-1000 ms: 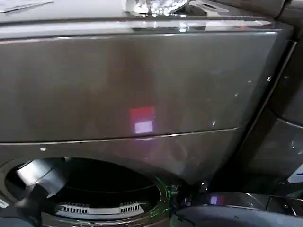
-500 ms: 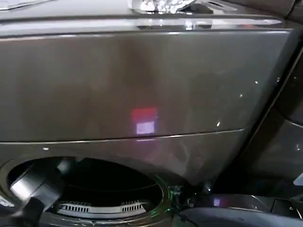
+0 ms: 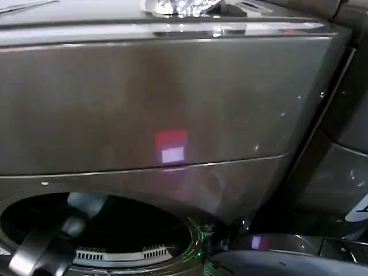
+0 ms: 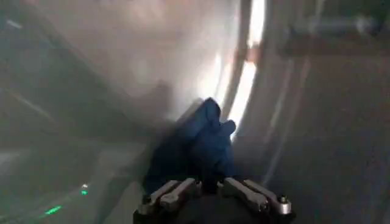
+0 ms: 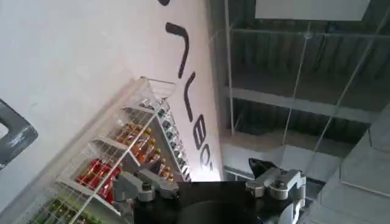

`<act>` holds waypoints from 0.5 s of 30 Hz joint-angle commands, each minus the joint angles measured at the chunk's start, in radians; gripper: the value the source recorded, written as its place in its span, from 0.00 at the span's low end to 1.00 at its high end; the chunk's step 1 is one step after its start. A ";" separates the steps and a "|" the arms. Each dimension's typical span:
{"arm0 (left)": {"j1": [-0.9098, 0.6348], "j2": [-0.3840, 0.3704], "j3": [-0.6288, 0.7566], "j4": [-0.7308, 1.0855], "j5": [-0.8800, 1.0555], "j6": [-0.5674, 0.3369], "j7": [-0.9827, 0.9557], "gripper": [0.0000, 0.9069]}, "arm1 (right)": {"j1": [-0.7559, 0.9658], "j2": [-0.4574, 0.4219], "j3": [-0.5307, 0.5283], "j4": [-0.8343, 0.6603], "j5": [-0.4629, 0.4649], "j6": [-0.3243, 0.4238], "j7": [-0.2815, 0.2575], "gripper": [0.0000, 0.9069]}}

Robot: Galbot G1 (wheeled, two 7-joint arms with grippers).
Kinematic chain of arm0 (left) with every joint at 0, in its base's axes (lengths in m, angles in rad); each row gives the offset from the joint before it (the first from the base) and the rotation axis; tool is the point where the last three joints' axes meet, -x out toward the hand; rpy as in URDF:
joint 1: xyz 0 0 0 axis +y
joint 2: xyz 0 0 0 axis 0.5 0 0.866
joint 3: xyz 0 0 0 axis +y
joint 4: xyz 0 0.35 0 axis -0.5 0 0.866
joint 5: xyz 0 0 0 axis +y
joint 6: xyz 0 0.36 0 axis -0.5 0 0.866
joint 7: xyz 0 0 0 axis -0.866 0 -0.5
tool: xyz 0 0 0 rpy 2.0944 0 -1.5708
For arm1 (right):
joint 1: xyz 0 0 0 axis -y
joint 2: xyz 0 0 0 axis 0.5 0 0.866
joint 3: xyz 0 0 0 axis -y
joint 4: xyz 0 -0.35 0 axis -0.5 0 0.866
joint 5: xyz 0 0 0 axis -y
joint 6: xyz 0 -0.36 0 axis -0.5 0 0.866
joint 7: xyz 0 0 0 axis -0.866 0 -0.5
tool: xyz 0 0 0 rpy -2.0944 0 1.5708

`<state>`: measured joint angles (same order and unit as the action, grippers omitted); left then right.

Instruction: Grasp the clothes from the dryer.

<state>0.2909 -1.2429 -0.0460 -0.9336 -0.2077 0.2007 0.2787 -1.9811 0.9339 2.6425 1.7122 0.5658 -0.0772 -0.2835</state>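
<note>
The left arm (image 3: 34,256) has drawn partly back out of the dryer (image 3: 172,109) porthole. The left gripper (image 4: 210,189) is clamped on the navy clothes (image 4: 198,146) inside the drum. Grasping looks done; next, keep pulling out gently. The right gripper (image 5: 210,182) waits spread open, pointing upward.

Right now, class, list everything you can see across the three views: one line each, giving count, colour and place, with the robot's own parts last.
dryer: one, dark bronze-grey, fills the head view, round porthole open at lower left.
clothes: one dark blue garment, inside the drum, just ahead of the left hand.
shiny object: one, silvery, on top of the dryer.
wire rack: one, white, holding coloured bottles, against a white wall.
left arm: one, grey, reaching into the porthole.
left hand: one, fingers shut on the blue garment.
right hand: one, fingers open, pointing up at the ceiling.
</note>
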 commanded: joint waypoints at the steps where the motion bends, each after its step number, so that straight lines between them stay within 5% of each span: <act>1: 0.129 -0.017 -0.086 -0.168 -0.127 -0.121 -0.311 0.00 | -0.002 -0.003 0.008 -0.008 0.001 0.002 0.013 1.00; 15: 0.178 -0.100 -0.101 -0.260 -0.146 -0.164 -0.531 0.00 | -0.023 -0.026 0.057 -0.057 -0.009 0.002 0.043 1.00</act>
<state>0.4333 -1.3084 -0.1308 -1.1217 -0.3192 0.0680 -0.0905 -2.0004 0.9131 2.6825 1.6765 0.5580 -0.0766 -0.2475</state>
